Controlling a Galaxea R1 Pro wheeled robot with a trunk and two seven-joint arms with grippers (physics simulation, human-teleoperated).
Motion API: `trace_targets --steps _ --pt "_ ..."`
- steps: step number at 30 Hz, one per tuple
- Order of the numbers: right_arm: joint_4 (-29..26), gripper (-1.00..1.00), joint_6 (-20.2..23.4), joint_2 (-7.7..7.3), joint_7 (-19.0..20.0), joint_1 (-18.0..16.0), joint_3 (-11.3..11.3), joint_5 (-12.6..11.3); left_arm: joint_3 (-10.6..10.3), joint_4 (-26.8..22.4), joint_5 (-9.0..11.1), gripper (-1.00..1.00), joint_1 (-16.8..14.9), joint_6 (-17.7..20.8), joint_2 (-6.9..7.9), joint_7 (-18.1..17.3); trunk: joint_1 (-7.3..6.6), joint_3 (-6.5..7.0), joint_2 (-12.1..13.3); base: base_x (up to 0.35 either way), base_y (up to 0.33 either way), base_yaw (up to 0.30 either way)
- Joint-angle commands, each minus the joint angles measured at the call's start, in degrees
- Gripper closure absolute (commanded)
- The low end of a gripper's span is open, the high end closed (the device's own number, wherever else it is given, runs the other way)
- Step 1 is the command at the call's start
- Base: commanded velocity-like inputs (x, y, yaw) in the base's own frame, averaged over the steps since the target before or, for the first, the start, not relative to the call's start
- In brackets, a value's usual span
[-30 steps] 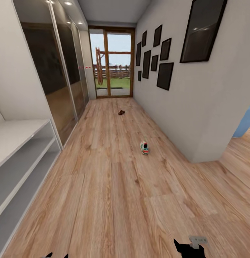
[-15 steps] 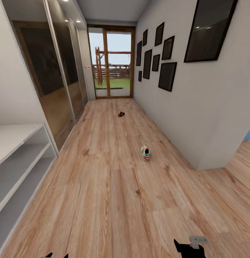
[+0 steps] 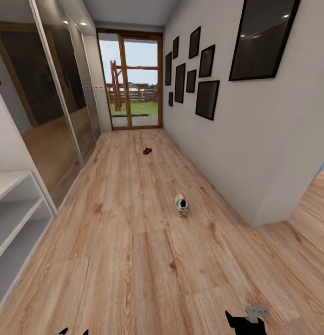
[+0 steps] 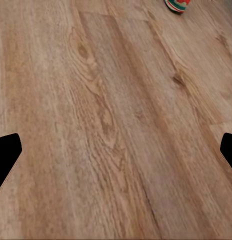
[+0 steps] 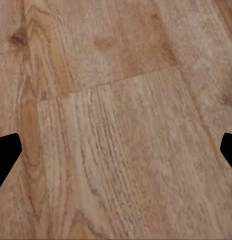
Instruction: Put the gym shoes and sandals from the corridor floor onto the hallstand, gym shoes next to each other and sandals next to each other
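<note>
One gym shoe (image 3: 181, 205), cream-white with green and red accents, lies on the corridor floor (image 3: 134, 260) mid-corridor, near the right wall. Its edge also shows in the left wrist view as the gym shoe (image 4: 178, 4). Farther down, near the glass door, lies one dark brown sandal (image 3: 147, 150). A pale low bench with open shelf tiers (image 3: 13, 218) stands at the left edge; I cannot tell whether it is the hallstand. My left gripper (image 4: 116, 155) and right gripper (image 5: 116, 155) hang open over bare planks, holding nothing. Their tips peek in low in the head view: left gripper (image 3: 71, 331), right gripper (image 3: 245, 323).
Mirrored sliding wardrobe doors (image 3: 50, 107) line the left wall. The right wall (image 3: 236, 153) carries dark picture frames and ends at a corner, with an opening to another room beyond. A glass door (image 3: 129, 83) closes the far end.
The whole head view has shifted: the camera has moved forward and turned a little, so the bench slid toward the left edge. The shoe and sandal lie as before; both grippers stay open.
</note>
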Motion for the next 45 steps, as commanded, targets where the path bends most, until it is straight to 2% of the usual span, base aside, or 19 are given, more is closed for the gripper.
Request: trace_targets --steps 1,33,40,45 --pt "0.1 -1.0 -0.2 -0.02 0.2 0.0 0.4 -0.6 0.2 0.1 0.3 -1.0 0.0 0.0 -0.01 -0.4 0.02 -0.05 0.0 0.339 0.0 -0.075" --pt "-0.1 -1.0 -0.2 0.15 -0.2 0.0 0.4 -0.7 0.2 0.0 0.4 -1.0 0.0 0.0 -0.01 -0.5 0.02 -0.05 0.0 0.339 0.0 -0.008" --pt "-1.6 -1.0 -0.2 0.71 -3.9 -0.1 0.4 -0.7 0.2 0.0 0.5 -1.0 0.0 0.0 0.06 -0.6 0.02 -0.05 0.0 0.339 0.0 0.0" --pt "-7.3 -1.0 0.1 2.23 -9.4 -0.1 0.5 -0.5 0.2 0.0 0.5 -1.0 0.0 0.0 0.02 -0.7 0.02 -0.05 0.0 0.339 0.0 0.0"
